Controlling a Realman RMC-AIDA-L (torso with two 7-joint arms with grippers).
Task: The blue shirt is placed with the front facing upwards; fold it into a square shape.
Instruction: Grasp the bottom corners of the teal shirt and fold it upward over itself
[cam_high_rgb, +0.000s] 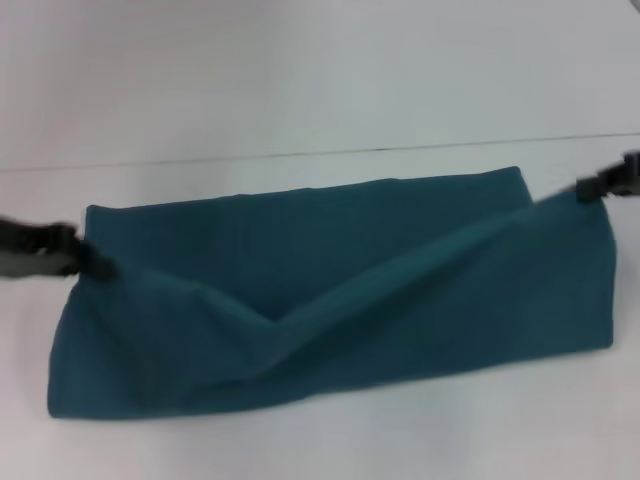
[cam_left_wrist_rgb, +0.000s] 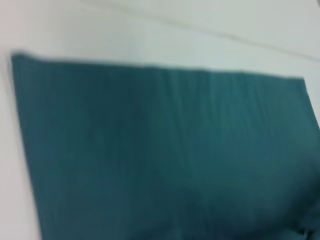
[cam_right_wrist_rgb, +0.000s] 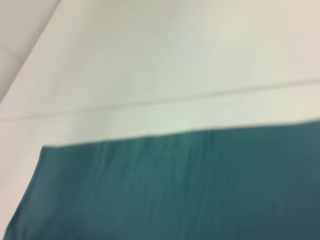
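Blue shirt (cam_high_rgb: 330, 300) folded on table (cam_high_rgb: 300, 80), left gripper (cam_high_rgb: 100, 265) & right gripper (cam_high_rgb: 590, 190) each pinching an edge

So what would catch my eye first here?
The blue shirt, a long teal band lying across the white table. The left gripper and right gripper each pinch an end, lifting the cloth there so it sags in the middle.

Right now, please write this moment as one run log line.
blue shirt: folded band, upper layer lifted at both ends, middle sagging | left gripper: left end | right gripper: right end | table: white
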